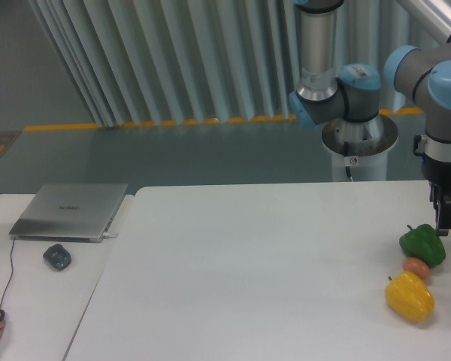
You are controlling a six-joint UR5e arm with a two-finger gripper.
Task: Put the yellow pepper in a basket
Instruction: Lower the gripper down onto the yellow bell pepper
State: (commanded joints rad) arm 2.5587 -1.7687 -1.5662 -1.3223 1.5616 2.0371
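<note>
— What sits at the right edge of the frame?
— A green pepper (422, 244) on the white surface (248, 278), with a small orange-brown ball (416, 267) touching it just below.
— And on the left?
— A closed silver laptop (69, 211) at mid-left, and a dark mouse (57, 257) just below it, both on a neighbouring surface (37, 301).

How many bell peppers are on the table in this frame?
2. The green pepper sits near the table's right edge, just below the gripper. The yellow pepper lies nearer the camera, with a small orange-brown ball between them. More could lie beyond the right frame edge.
</note>
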